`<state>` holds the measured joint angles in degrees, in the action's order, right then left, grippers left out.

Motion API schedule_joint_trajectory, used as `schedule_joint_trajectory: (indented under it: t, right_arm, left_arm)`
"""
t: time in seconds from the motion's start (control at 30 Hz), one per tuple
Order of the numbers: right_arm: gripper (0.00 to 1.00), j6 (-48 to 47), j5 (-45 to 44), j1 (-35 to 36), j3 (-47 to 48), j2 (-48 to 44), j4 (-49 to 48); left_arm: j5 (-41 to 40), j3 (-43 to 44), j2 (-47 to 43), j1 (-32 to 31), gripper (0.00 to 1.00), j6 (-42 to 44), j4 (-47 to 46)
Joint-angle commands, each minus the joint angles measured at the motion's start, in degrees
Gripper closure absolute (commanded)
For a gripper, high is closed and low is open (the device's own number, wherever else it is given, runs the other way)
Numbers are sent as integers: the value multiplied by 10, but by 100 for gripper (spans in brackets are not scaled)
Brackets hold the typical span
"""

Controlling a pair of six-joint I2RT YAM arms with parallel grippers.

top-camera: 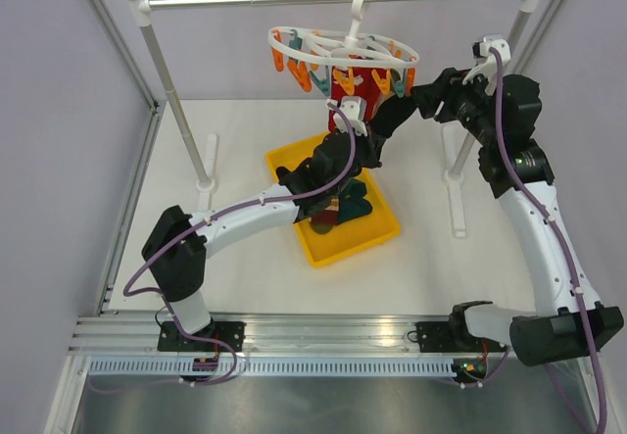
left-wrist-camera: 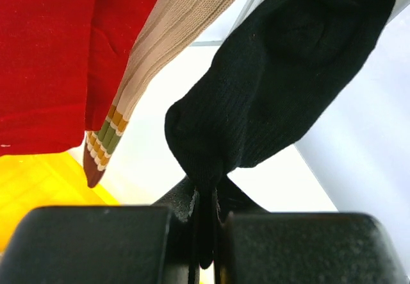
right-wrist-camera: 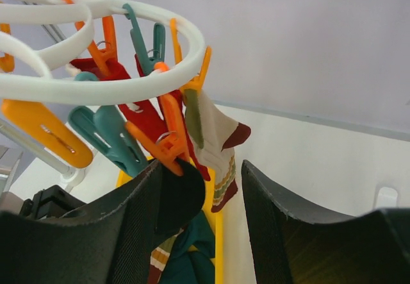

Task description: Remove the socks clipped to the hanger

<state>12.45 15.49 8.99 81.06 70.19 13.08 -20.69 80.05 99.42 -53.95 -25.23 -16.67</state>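
Part of the job looks done: a few socks (top-camera: 345, 209) already lie in the yellow tray (top-camera: 338, 245) below the hanger (right-wrist-camera: 96, 90). At least three hang from it, so they are left to take off. Under the hanger, from left to right in the left wrist view, are a red sock (left-wrist-camera: 45, 59), a tan striped sock (left-wrist-camera: 160, 47) and a black sock (left-wrist-camera: 282, 85). The left gripper (left-wrist-camera: 205, 217) sits below the hanger with its jaws pinched together on the toe of the black sock, which runs up and to the right toward its clip. The right gripper (right-wrist-camera: 205, 175) is just under the hanger's rim, jaws apart. An orange clip (right-wrist-camera: 168, 144) that appears to hold the black sock's top sits at the mouth of the gap, close to one finger. I cannot tell whether they touch.
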Motion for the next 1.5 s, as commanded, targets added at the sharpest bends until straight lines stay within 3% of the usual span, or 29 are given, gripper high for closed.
schedule_joint_trajectory:
  t: [0.0, 0.23, 0.83, 1.47]
  right_arm:
    - [43, 15, 82, -27, 10, 7, -58]
    - [39, 29, 176, -48, -28, -1, -156]
    - [40, 30, 191, -48, -57, 18, -216]
    - [46, 143, 245, -48, -56, 64, -350]
  left_arm:
    - [16, 4, -35, 5, 98, -23, 4]
    - [29, 1, -41, 12, 98, -31, 15]
    - [50, -1, -51, 14, 98, -38, 35]
    - [64, -16, -72, 14, 98, -46, 44]
